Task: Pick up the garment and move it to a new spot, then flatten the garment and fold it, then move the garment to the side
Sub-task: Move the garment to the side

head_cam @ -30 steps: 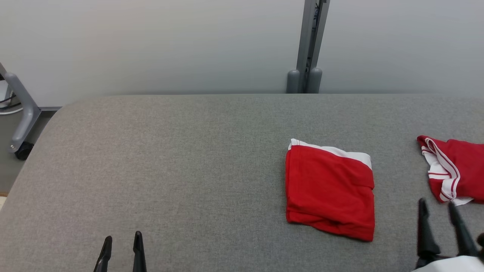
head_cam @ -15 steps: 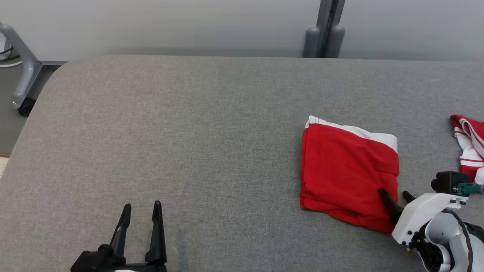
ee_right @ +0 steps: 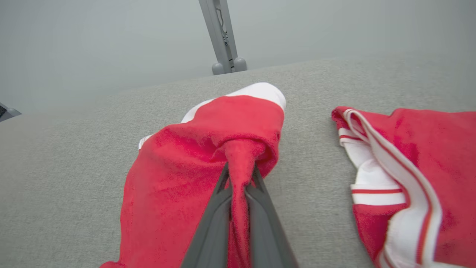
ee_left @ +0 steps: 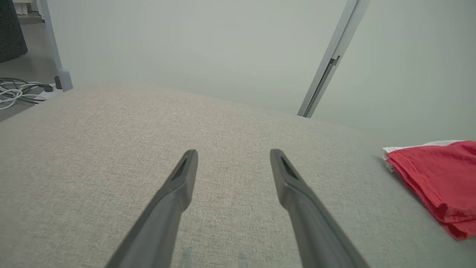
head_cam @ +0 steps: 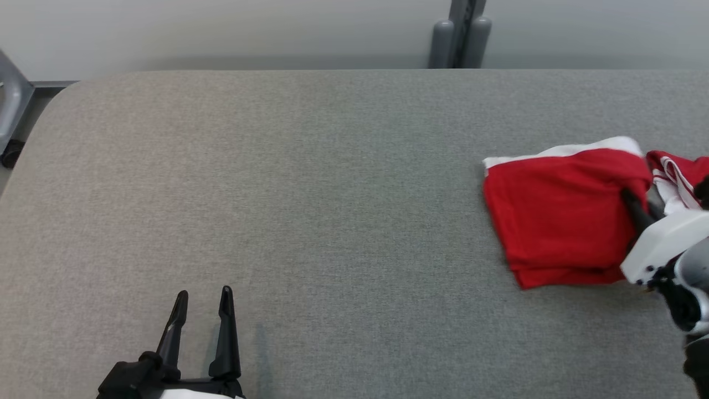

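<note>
The garment (head_cam: pixel 554 216) is a folded red piece with a white band, lying at the right of the grey padded table (head_cam: pixel 304 194). My right gripper (head_cam: pixel 637 202) is shut on a pinch of its right edge. In the right wrist view the red cloth (ee_right: pixel 186 160) bunches up between the fingertips of the right gripper (ee_right: pixel 240 173), lifted a little there. My left gripper (head_cam: pixel 202 296) rests open near the front left, holding nothing. In the left wrist view the left gripper (ee_left: pixel 232 156) points across bare table, with the garment (ee_left: pixel 438 175) far to its right.
A second red garment with white stripes (head_cam: pixel 676 169) lies crumpled just right of the held one, and shows in the right wrist view as the striped garment (ee_right: pixel 409 156). A grey post (head_cam: pixel 460 33) stands behind the table. A grey stand leg (head_cam: pixel 8 105) is at the far left.
My right gripper reached onto the garment's right edge, shut on it and dragged it right and back, next to the striped garment. The head camera also shifted. The left gripper stays open.
</note>
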